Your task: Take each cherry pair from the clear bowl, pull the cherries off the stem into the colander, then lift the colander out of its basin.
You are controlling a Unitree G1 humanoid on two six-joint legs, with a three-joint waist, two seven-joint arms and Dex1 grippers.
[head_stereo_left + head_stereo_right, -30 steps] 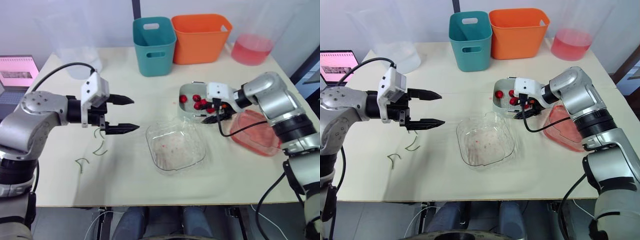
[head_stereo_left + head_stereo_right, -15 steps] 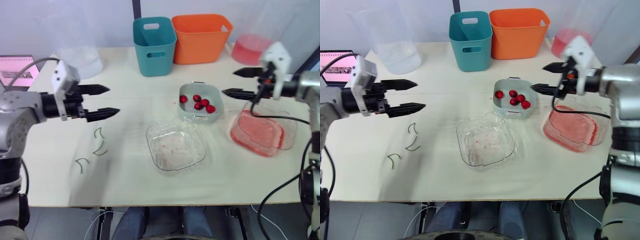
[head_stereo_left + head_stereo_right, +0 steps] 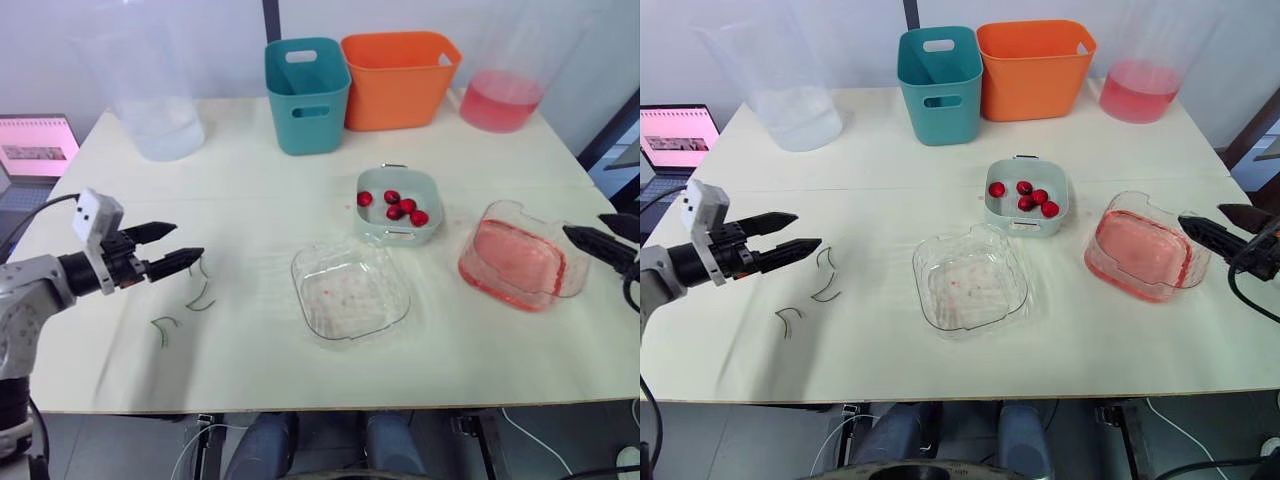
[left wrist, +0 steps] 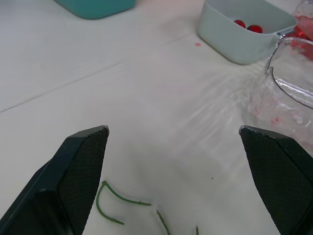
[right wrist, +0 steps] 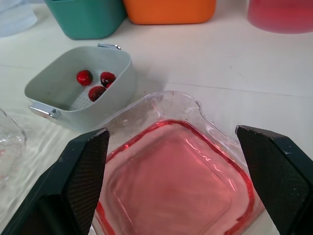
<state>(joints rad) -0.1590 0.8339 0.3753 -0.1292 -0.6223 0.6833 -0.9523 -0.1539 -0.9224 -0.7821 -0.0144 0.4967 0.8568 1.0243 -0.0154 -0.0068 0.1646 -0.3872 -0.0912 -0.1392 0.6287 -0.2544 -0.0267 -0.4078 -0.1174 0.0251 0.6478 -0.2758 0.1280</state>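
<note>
The colander (image 3: 400,205), a pale grey-green tub with small metal handles, stands on the tabletop (image 3: 250,180) around the middle, slightly to the far side. Five dark red cherries (image 3: 398,206) lie loose in it. The clear bowl (image 3: 350,292) sits just near and left of it, with pink specks on its bottom. The basin (image 3: 520,265), clear with red liquid pooled in it, stands to the colander's right, apart from it.

My left gripper (image 3: 188,240) hangs over the left part of the tabletop with its fingers spread apart and nothing between them. A few curved green stems (image 3: 200,287) lie on the tabletop just beside and nearer than its fingertips. My right gripper (image 3: 584,223) is at the right edge, its fingers likewise apart and empty, pointing at the basin's right rim.

Along the far edge stand a clear jug (image 3: 160,100) at the left, a teal bin (image 3: 307,92), an orange bin (image 3: 400,75) and a jug of pink liquid (image 3: 500,95) at the right. A laptop (image 3: 35,145) sits off the left edge.

The near strip of tabletop is open, as is the stretch between my left gripper and the clear bowl.
</note>
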